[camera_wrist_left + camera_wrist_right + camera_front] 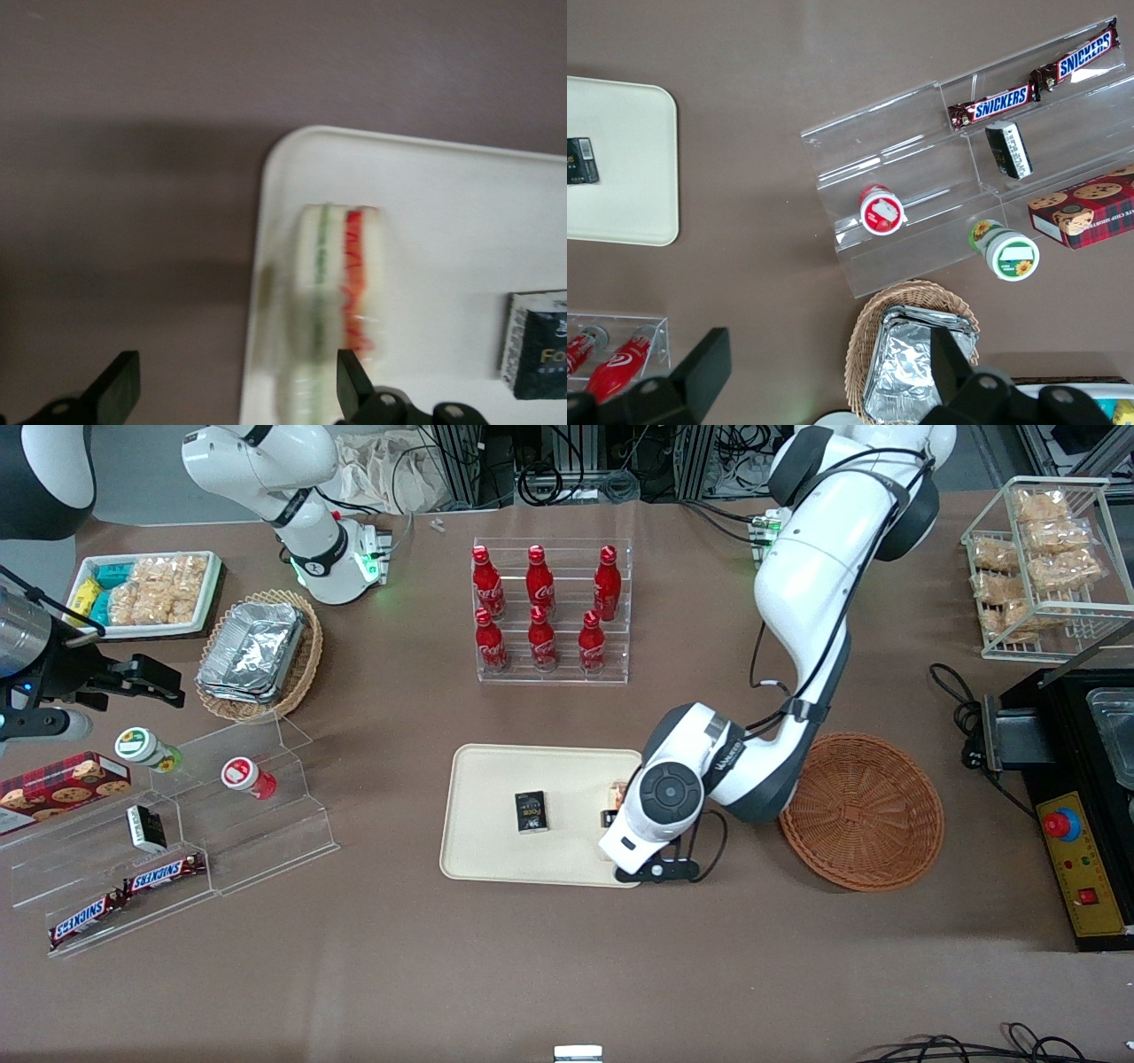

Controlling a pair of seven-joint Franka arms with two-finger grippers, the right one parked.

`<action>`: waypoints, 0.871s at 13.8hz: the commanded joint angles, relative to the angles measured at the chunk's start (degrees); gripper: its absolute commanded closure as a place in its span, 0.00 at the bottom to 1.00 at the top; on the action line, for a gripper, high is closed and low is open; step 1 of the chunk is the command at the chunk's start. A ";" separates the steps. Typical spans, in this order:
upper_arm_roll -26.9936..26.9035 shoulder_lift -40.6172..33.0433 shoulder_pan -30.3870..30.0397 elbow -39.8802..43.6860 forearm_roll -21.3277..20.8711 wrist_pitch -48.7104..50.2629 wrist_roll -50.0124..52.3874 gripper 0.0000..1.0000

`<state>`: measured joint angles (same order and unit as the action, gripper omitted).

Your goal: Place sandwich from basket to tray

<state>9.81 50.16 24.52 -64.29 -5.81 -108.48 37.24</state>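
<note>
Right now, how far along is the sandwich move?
Nearly done. The basket sits empty, and the sandwich rests on the tray near its rim. The gripper hangs open above it, one finger outside the tray. What's left is pulling the arm away.

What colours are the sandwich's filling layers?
Green and orange-red stripes between white bread on the sandwich, clearest in the left wrist view.

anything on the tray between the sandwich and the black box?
Nothing. In the left wrist view the tray is bare between the sandwich and the small black box. The tool is open above the sandwich at the tray's edge nearest the basket.
</note>
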 commanded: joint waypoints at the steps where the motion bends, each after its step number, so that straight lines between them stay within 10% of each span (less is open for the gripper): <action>1: -2.16 -5.49 0.09 -0.57 0.36 6.15 -4.08 0.00; 12: -26.75 -35.98 0.18 -26.21 12.58 10.66 -43.53 0.00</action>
<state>-13.65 22.46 23.79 -80.10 5.83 -96.30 0.14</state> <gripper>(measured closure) 0.000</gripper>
